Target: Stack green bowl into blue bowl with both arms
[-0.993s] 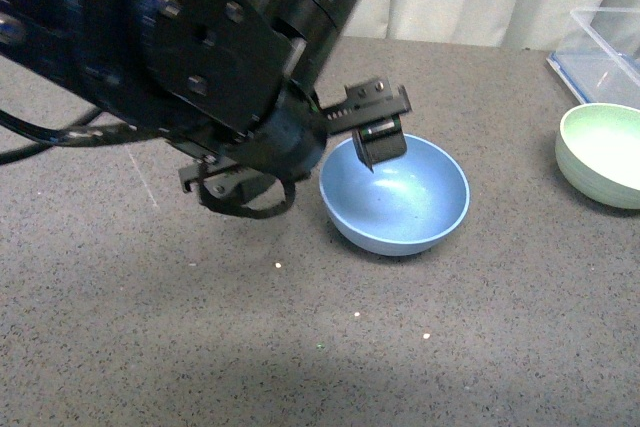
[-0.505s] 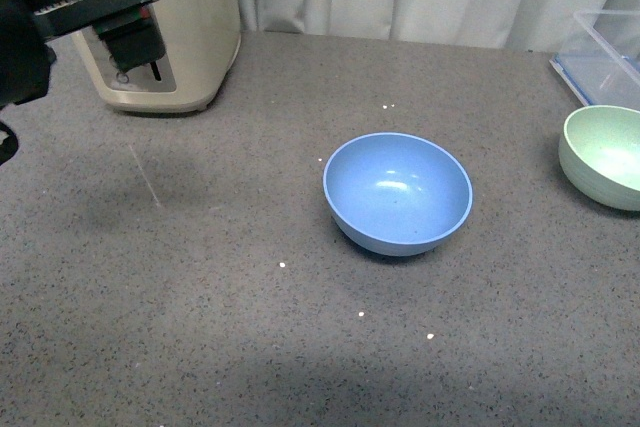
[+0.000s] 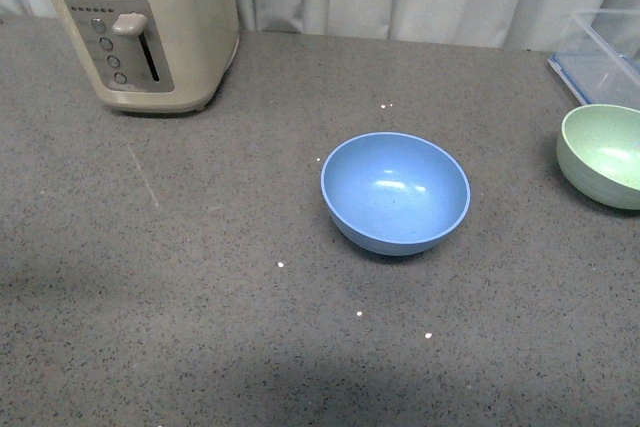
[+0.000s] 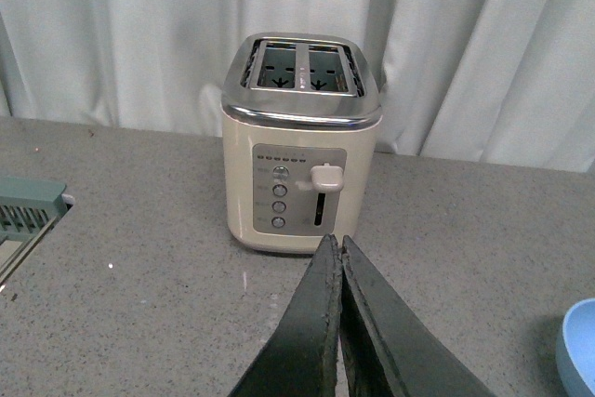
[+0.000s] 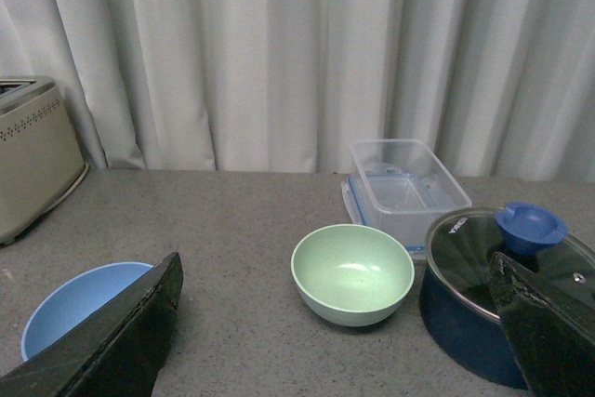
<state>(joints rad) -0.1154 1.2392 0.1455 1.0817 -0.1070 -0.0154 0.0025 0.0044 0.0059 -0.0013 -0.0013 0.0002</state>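
Note:
The blue bowl [image 3: 396, 192] sits upright and empty in the middle of the grey counter; its rim also shows in the right wrist view [image 5: 70, 309] and at the edge of the left wrist view [image 4: 578, 346]. The green bowl [image 3: 603, 154] sits upright at the right edge, empty, and shows in the right wrist view [image 5: 352, 272]. Neither arm is in the front view. My left gripper [image 4: 337, 248] is shut and empty, pointing toward the toaster. My right gripper [image 5: 339, 271] is open wide, with the green bowl between and beyond its fingers.
A cream toaster [image 3: 140, 22] stands at the back left. A clear plastic box [image 3: 608, 47] sits behind the green bowl. A dark blue pot with a glass lid [image 5: 497, 290] stands right of the green bowl. A curtain hangs behind the counter.
The left arm, which was over the blue bowl, swung away to the left and has left the front view. The bowls have not moved.

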